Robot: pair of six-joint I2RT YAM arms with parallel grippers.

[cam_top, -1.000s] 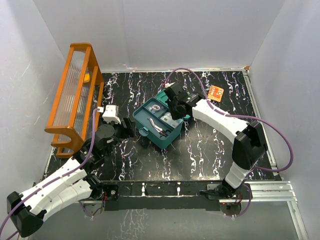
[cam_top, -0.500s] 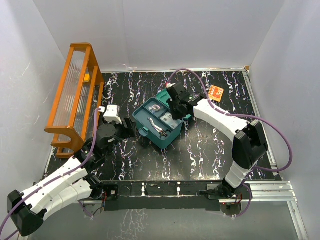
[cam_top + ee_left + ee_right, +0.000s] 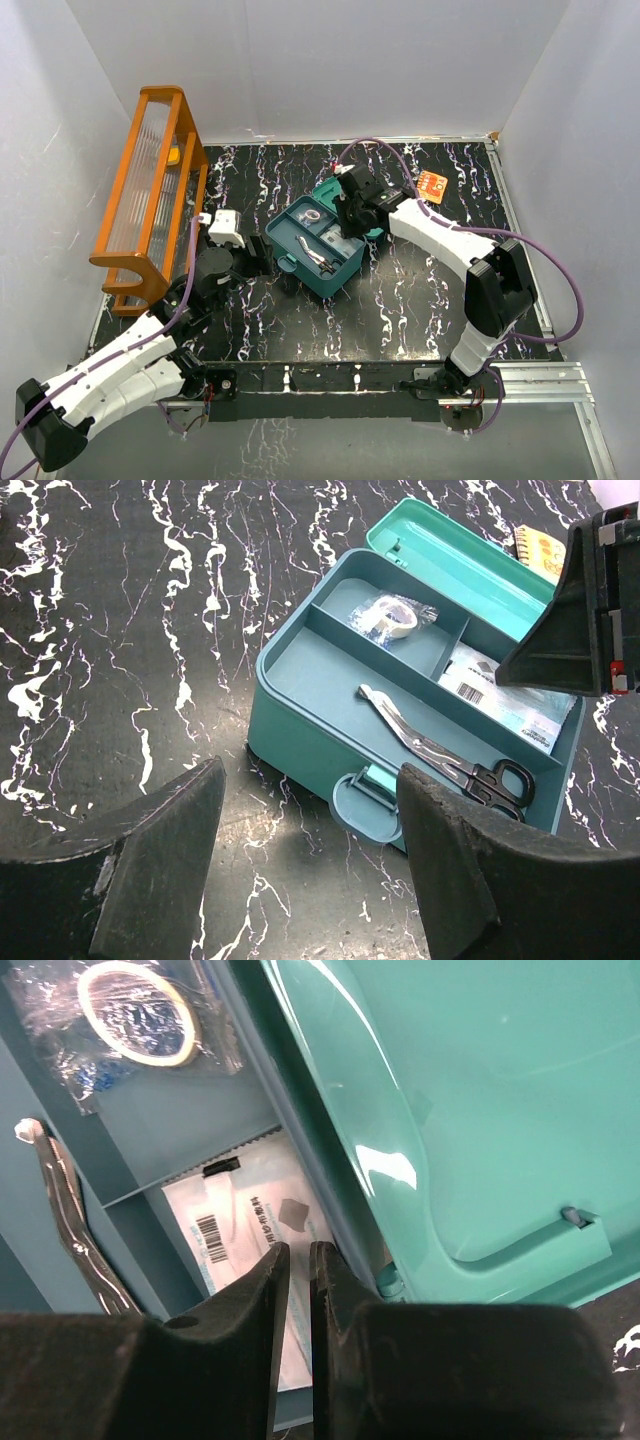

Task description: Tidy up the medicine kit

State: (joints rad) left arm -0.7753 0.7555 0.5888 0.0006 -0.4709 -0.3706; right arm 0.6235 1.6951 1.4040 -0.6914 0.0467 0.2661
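Left wrist view: medicine kit (image 3: 300,730) lying open, holding tape roll (image 3: 392,615), packet (image 3: 500,695), scissors (image 3: 440,755).
Axis: lying diagonal, latch (image 3: 365,780) facing the surface's (image 3: 150,630) near-left corner.
Left claw (image 3: 310,860): gaping, released.
Right claw (image 3: 298,1260): barely parted, grasping nothing.

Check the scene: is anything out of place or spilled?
A small orange packet lies loose beyond the medicine kit, outside it. In the tray, the tape roll, white pouch and scissors each sit neatly in a compartment; nothing spilled.

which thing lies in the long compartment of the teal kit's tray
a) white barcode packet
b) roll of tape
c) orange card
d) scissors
d: the scissors lie along the long compartment of the medicine kit, while the tape roll and white packet sit in the two smaller ones.
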